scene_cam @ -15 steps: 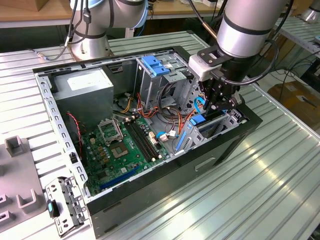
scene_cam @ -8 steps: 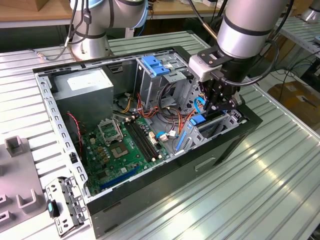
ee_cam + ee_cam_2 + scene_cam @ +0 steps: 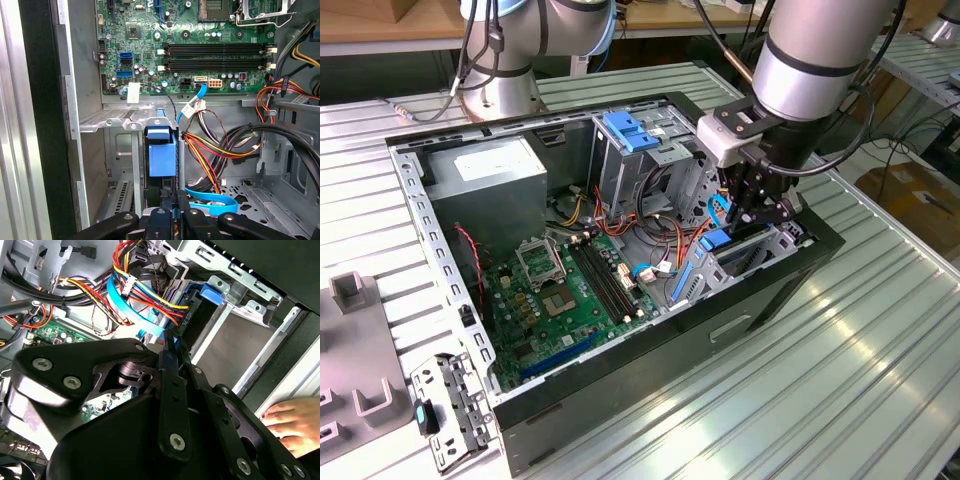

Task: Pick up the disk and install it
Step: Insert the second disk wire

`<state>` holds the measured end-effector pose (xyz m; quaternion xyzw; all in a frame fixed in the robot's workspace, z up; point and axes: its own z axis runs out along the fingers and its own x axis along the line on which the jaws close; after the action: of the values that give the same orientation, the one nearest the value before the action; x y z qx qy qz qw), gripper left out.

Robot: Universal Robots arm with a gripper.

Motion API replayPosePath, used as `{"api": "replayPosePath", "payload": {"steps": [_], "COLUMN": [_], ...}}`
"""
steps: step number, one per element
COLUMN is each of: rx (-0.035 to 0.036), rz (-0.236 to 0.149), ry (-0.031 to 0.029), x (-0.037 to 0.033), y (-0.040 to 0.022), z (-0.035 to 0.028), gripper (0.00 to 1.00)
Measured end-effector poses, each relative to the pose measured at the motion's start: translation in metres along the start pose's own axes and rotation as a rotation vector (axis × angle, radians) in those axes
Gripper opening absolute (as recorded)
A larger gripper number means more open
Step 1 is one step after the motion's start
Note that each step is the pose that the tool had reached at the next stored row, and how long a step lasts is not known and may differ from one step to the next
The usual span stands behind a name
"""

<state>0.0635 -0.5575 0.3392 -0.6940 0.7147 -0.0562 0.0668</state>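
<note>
Disk (image 3: 161, 157) edge-on, tight between cage walls

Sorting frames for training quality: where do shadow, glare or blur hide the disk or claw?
First wrist view: the disk stands sharp and evenly lit in its bay. Second wrist view: the claw linkage looms dark and soft up close. Exterior view: the claw's surroundings sit in shade inside the case.

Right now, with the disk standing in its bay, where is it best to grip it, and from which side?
Probably by the disk at its exposed blue edge, coming straight in through the open side of the case. It stands on edge between the metal bay walls, so its flat faces are shut off and that narrow edge is free.
</note>
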Motion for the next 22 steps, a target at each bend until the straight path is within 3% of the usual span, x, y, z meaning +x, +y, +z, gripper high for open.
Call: {"api": "replayPosePath", "payload": {"steps": [7, 8, 12, 13, 16, 21, 22], "rx": [0.0001, 0.0000, 0.0000, 0.0000, 0.0001, 0.0001, 0.0001], "rz": [0.000, 0.000, 0.000, -0.001, -0.001, -0.001, -0.001], "ry": [-0.0008, -0.0004, 0.0000, 0.0035, 0.0041, 0.0042, 0.0044], "x": [0.0001, 0.0001, -0.0001, -0.0006, -0.0009, -0.0009, -0.0009], "y": [0.0000, -0.0002, -0.0019, -0.0028, -0.0043, -0.0046, -0.0046], "z": [0.0004, -0.0007, -0.0109, -0.0157, -0.0242, -0.0261, -0.0262], "gripper": [0.17, 0.24, 0.24, 0.24, 0.24, 0.22, 0.15]}}
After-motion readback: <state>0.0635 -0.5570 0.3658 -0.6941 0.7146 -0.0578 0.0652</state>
